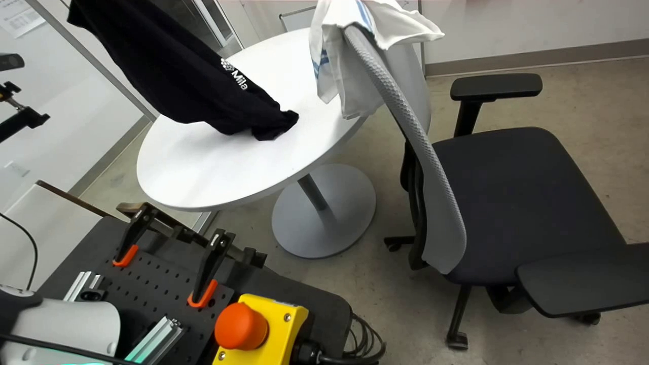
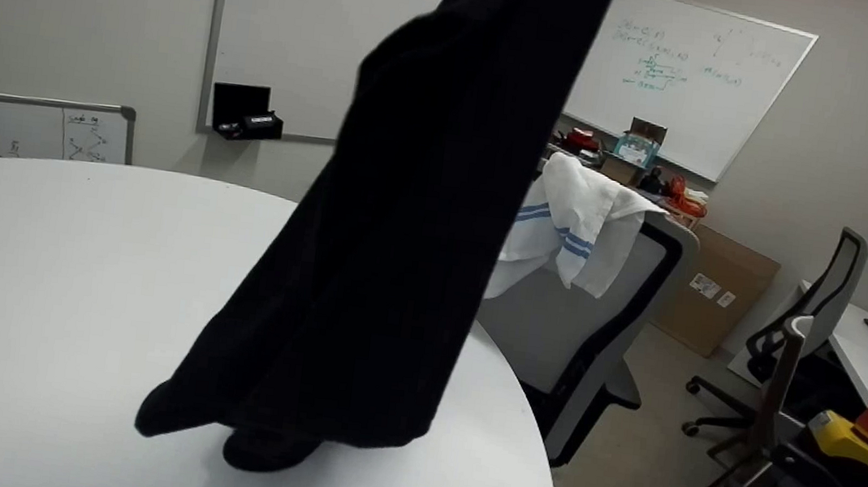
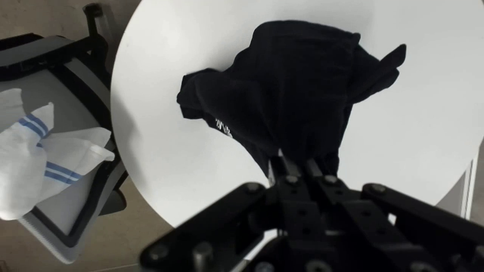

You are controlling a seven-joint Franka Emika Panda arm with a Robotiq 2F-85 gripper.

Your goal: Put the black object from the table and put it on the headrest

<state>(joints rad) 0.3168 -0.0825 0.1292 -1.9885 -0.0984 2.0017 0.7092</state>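
Gripper [image 3: 300, 166] enters at bottom of wrist view, fingers close together, pinching black cloth [image 3: 302, 83]. Cloth spreads in folds over round white table [image 3: 416, 143]; contact with tabletop unclear. Partial white print [image 3: 224, 127] at cloth's left edge. Far left: white towel [image 3: 24, 166], blue-striped, draped on grey chair back [image 3: 70, 105] beside table.

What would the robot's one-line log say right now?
fingers: closed on black cloth | black cloth: hanging over white table | chair back: white cloth draped over it | placing: not done
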